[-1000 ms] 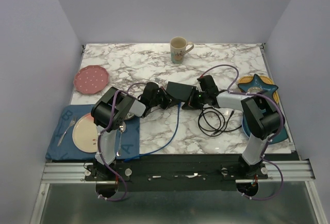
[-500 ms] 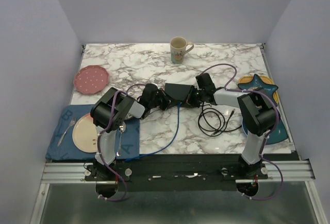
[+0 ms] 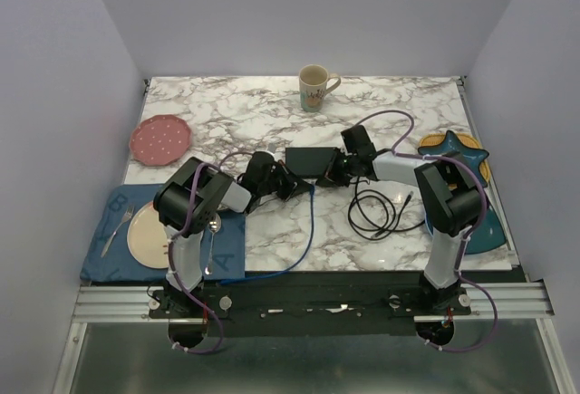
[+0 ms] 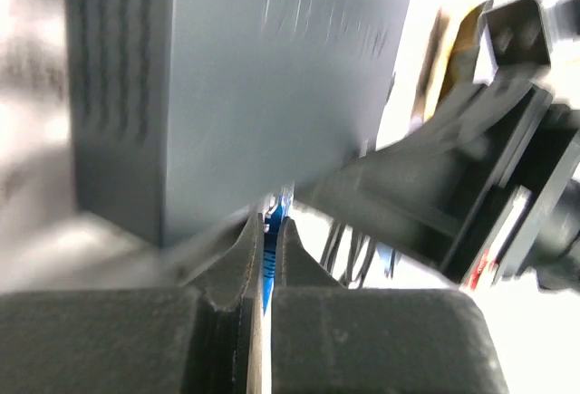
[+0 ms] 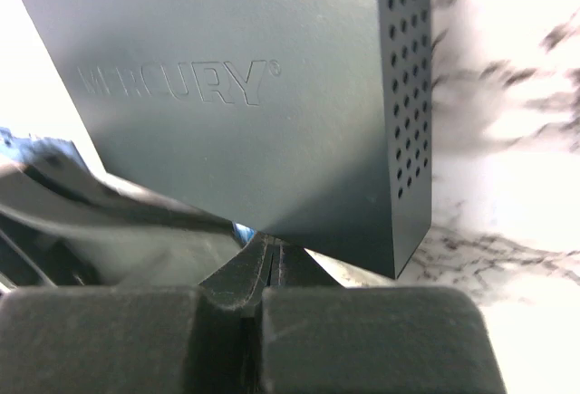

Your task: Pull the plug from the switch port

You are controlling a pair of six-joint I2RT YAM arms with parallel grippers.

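The dark grey switch lies at the table's middle. It fills the left wrist view and the right wrist view. My left gripper is just left of the switch and shut on the blue cable's plug end. The blue cable runs down toward the near edge. I cannot tell whether the plug sits in the port. My right gripper is shut, and its fingertips rest against the switch's near right edge.
A coiled black cable lies right of the switch. A mug stands at the back. A pink plate is at the left. A blue mat holds a plate and fork. A star dish is at the right.
The switch and my right gripper have shifted a little toward the far side and left. My left gripper has stayed nearly in place with the blue cable.
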